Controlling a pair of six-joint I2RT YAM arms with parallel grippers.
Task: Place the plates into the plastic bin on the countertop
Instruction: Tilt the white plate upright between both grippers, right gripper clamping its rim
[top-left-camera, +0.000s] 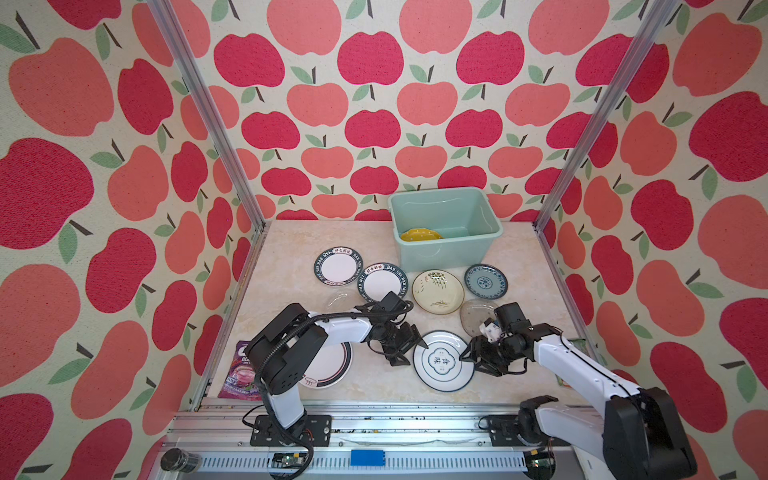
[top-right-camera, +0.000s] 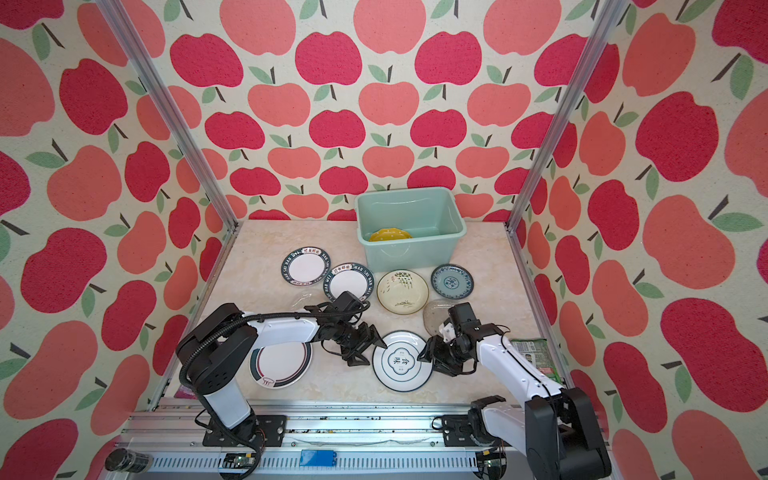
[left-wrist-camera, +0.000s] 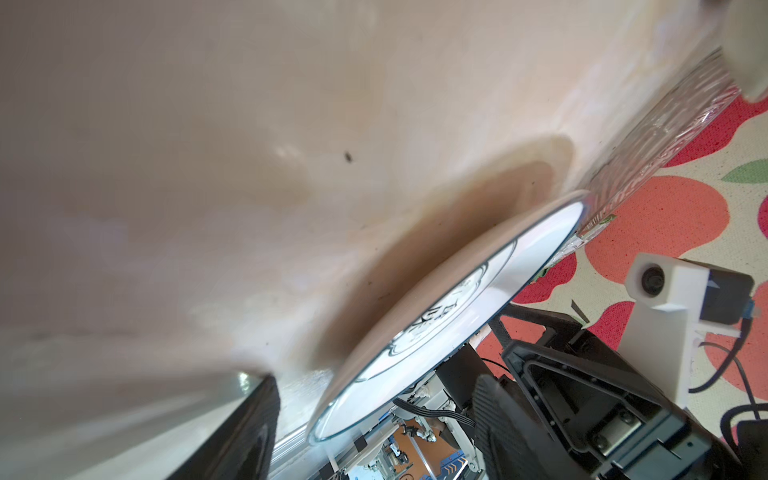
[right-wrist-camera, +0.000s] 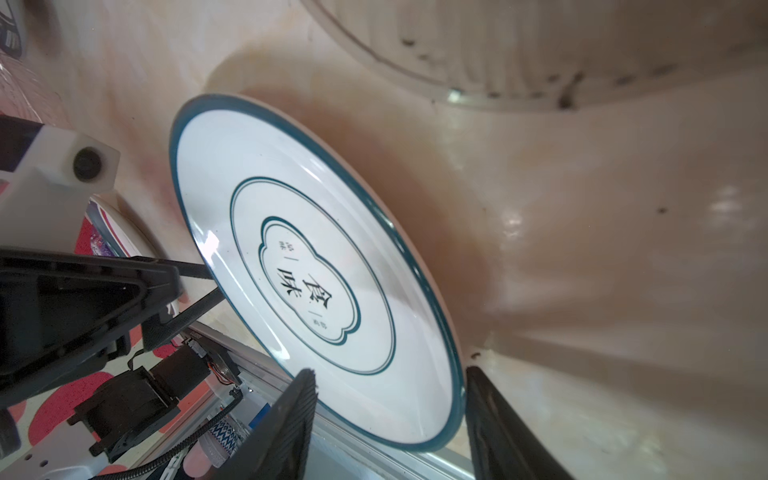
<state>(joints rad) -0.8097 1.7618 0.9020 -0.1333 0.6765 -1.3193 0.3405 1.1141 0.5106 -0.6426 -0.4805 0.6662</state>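
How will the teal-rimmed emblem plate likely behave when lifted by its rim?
The teal-rimmed plate looks glossy, so probably slippery. It seems ceramic: stiff, likely breakable. Wide and shallow, it may tilt when held at one edge.

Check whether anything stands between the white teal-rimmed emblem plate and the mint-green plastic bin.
Only the cream floral plate lies flat on the beige countertop between the white teal-rimmed emblem plate and the mint-green plastic bin; carried above it, nothing visible blocks the way.

Left arm (top-left-camera: 345, 330) and right arm (top-left-camera: 582, 368): white shells, black joint housings. Left gripper (top-left-camera: 411, 355), right gripper (top-left-camera: 476, 365): black triangular fingers. Corrugated black cable (top-left-camera: 269, 351) along left arm; black base plates (top-left-camera: 322, 430) on front rail (top-left-camera: 415, 422).
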